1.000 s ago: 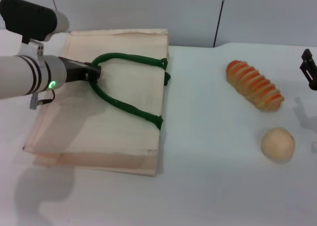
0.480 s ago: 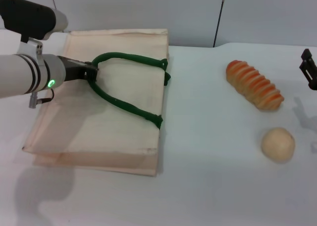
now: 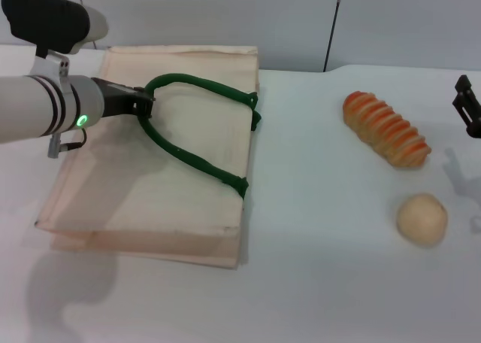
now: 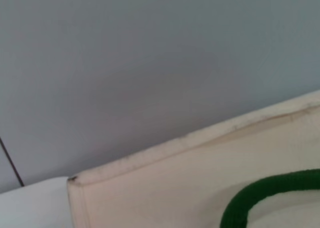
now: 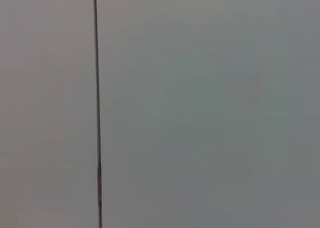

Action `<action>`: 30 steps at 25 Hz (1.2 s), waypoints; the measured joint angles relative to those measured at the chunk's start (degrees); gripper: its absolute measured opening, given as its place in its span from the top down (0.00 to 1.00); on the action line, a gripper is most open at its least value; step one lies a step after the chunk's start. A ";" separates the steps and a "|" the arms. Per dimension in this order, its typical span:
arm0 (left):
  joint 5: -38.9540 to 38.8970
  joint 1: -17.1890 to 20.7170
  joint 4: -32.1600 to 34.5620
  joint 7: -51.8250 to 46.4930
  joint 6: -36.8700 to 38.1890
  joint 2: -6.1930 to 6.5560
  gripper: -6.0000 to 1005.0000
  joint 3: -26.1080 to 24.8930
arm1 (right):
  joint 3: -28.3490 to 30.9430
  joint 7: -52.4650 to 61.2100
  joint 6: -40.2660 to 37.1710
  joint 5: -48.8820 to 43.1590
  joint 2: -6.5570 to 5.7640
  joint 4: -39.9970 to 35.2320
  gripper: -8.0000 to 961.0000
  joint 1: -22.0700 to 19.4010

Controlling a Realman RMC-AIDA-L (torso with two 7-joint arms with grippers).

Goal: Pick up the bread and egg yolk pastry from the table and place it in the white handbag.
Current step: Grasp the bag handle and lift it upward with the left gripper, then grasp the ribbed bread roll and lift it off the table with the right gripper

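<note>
The white handbag (image 3: 180,200) lies flat on the left of the table, its dark green handles (image 3: 203,166) looping across it. My left gripper (image 3: 143,102) is shut on the top of a green handle and holds it raised off the fabric. In the left wrist view the white handbag (image 4: 200,183) and a curve of green handle (image 4: 260,195) show. The striped orange and tan bread (image 3: 385,129) lies on the right side of the table. Nearer the front sits the round pale egg yolk pastry (image 3: 422,219). My right gripper (image 3: 468,106) hangs at the right edge, beyond the bread.
A grey wall with a dark vertical seam (image 3: 333,27) stands behind the white table (image 3: 316,283). The right wrist view shows only that wall and a seam (image 5: 96,108).
My left gripper has lifted the green handle a little higher and toward the back. The handle loop stands more open. Bread, pastry and right gripper have not moved.
</note>
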 joint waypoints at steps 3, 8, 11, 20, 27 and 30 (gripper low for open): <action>-0.05 0.49 1.26 0.01 -0.27 0.00 0.89 0.15 | -0.04 0.00 0.00 -0.06 0.00 0.06 0.24 -0.06; -0.05 1.00 2.43 0.03 -0.45 0.00 0.89 0.28 | -0.15 0.00 0.00 -0.09 0.00 0.14 0.24 -0.09; -0.04 1.06 2.67 0.04 -0.49 0.00 0.89 0.28 | -0.17 0.00 0.00 -0.09 0.00 0.16 0.24 -0.14; 0.25 3.71 10.12 0.07 -2.54 -0.03 0.89 0.27 | -0.49 0.00 0.00 -0.17 0.00 -0.04 0.24 -0.15; 0.25 6.27 17.47 0.16 -5.07 0.02 0.89 0.47 | -2.08 0.00 0.00 -0.18 0.00 -0.06 0.24 0.09; 0.26 7.32 20.04 0.16 -5.82 0.01 0.89 0.46 | -2.12 0.00 0.00 -0.18 0.00 -0.08 0.24 0.01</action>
